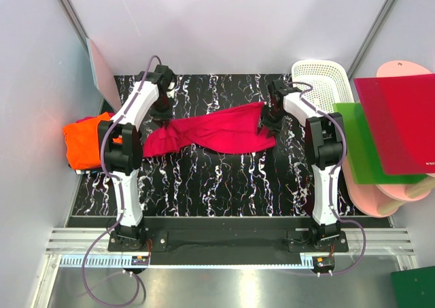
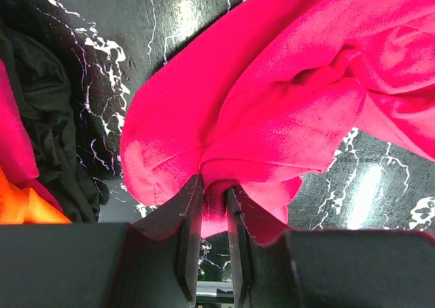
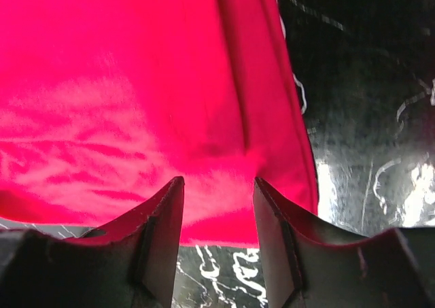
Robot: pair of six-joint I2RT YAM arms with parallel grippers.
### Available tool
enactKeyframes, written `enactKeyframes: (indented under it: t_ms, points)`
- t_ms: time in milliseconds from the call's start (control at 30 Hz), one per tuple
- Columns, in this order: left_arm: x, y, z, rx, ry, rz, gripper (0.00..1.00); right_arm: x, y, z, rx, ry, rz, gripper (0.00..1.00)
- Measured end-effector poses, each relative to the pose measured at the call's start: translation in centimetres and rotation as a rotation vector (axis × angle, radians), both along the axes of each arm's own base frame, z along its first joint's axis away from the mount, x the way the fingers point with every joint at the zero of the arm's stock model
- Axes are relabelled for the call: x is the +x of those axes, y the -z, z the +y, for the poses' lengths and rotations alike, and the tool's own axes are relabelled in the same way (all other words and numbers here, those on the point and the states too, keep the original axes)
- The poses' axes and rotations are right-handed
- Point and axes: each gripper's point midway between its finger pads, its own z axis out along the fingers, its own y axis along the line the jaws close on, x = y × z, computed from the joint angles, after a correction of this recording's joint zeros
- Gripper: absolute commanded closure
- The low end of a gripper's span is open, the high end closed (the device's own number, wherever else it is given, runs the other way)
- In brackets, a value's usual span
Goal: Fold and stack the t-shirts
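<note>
Left gripper point(image 2: 212, 216) is nearly closed, pinching a bunched fold of the red t-shirt point(image 2: 285, 104). Right gripper point(image 3: 217, 216) is part-open, jaws straddling the shirt's hemmed edge, nothing pinched. The shirt is soft knit, twisted into a band that spans both grippers across the black marbled table point(image 1: 224, 179). Orange t-shirt point(image 1: 85, 145) lies crumpled at the table's left edge, beside the left arm. Open tabletop between red shirt and arm bases.
</note>
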Motion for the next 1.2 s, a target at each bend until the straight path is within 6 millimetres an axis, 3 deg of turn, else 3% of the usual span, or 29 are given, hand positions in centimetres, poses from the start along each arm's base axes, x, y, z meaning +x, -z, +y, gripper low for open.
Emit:
enactKeyframes:
  t_ms: [267, 533, 600, 667, 900, 1067, 1200]
  points:
    - [-0.5, 0.6, 0.1, 0.008, 0.001, 0.020, 0.77, 2.3, -0.1, 0.6, 0.015, 0.018, -0.041, 0.50]
    - [-0.7, 0.8, 0.1, 0.009, 0.002, 0.028, 0.77, 3.7, -0.4, 1.0, 0.031, 0.031, -0.084, 0.90]
    - [-0.7, 0.8, 0.1, 0.009, 0.002, 0.028, 0.77, 3.9, 0.2, 1.1, 0.032, 0.035, -0.082, 0.91]
    - [-0.7, 0.8, 0.1, 0.008, 0.002, 0.028, 0.77, 4.1, 0.6, 1.1, 0.033, 0.036, -0.081, 0.99]
    - [-0.7, 0.9, 0.0, 0.005, 0.003, 0.028, 0.77, 4.3, 0.5, 1.1, 0.034, 0.044, -0.090, 1.00]
    - [-0.8, 1.0, 0.0, 0.002, 0.003, 0.031, 0.77, 4.8, -1.4, 1.1, 0.036, 0.055, -0.136, 1.00]
    - [-0.8, 1.1, 0.0, 0.002, 0.003, 0.033, 0.75, 6.0, -5.7, 0.6, 0.028, 0.074, -0.258, 1.00]
